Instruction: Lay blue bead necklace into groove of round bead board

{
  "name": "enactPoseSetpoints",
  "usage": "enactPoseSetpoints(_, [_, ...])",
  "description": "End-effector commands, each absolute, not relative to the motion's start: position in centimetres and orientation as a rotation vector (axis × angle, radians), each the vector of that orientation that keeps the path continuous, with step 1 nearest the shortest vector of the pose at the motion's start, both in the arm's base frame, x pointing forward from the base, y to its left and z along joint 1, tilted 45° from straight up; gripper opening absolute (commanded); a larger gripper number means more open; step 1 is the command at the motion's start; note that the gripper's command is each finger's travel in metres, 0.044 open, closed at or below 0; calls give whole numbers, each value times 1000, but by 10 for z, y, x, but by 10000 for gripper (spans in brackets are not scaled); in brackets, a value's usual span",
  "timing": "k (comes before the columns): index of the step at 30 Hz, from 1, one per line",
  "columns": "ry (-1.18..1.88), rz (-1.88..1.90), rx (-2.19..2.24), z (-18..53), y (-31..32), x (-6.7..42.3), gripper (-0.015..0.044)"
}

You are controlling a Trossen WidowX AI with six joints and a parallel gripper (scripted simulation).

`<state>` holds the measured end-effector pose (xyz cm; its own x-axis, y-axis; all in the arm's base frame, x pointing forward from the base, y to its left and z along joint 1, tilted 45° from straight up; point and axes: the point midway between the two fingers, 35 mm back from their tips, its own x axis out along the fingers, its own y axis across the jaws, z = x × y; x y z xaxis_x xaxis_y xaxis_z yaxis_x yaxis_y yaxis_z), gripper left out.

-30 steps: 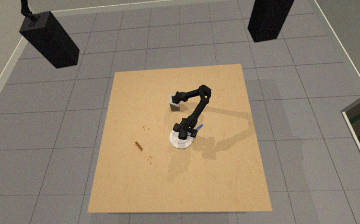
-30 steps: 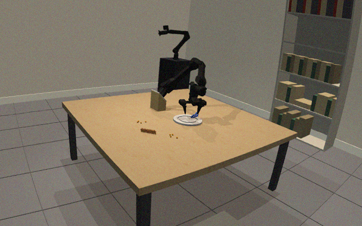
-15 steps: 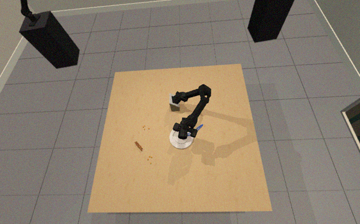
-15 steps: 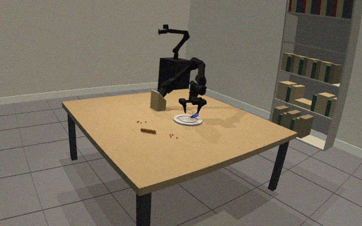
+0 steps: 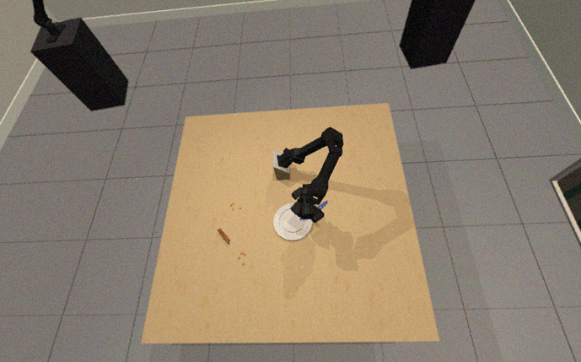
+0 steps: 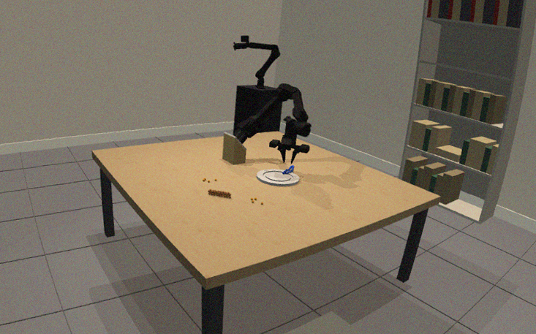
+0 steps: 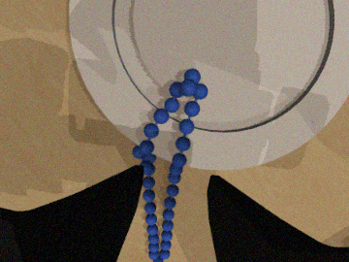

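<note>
The blue bead necklace [image 5: 324,205] [image 6: 290,170] [image 7: 186,126] is a narrow, folded loop. In the wrist view its far end is bunched inside the groove circle of the round white bead board [image 5: 279,224] [image 6: 263,180] [image 7: 305,116]. Two strands cross the groove line and run out over the board's near rim, and the rest extends beyond the board. My gripper [image 6: 288,162] [image 7: 175,179] is partly open and empty, above the necklace at the board's edge. The strands show between the fingertips in the wrist view, with the left fingertip close beside one strand. The top view hides the fingertips.
A brown bead strip [image 5: 224,236] [image 6: 219,193] lies left of the board, with small orange beads in two groups [image 5: 242,253] [image 6: 252,200] near it. A block [image 5: 281,173] [image 6: 231,149] stands behind the board by the arm's base. A bookshelf [image 6: 511,95] stands beyond the table.
</note>
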<state>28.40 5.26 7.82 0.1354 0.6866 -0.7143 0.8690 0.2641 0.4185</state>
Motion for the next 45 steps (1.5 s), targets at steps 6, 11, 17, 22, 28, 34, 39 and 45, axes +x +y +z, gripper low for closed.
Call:
enactPoseSetpoints(6, [1613,-304,1529,80,57,279,120])
enactPoseSetpoints(11, [1613,-304,1529,69,68,281,120])
enactPoseSetpoints(17, [1605,-298,1525,73,64,283,120])
enactPoseSetpoints(22, [1607,-300,1526,67,69,284,120])
enactPoseSetpoints(28, [1610,-301,1528,61,76,284,120])
enactPoseSetpoints(34, [1613,-302,1530,54,83,284,120])
enactPoseSetpoints(39, [1610,-295,1528,56,82,286,113])
enactPoseSetpoints(45, [1610,-295,1528,56,82,286,73])
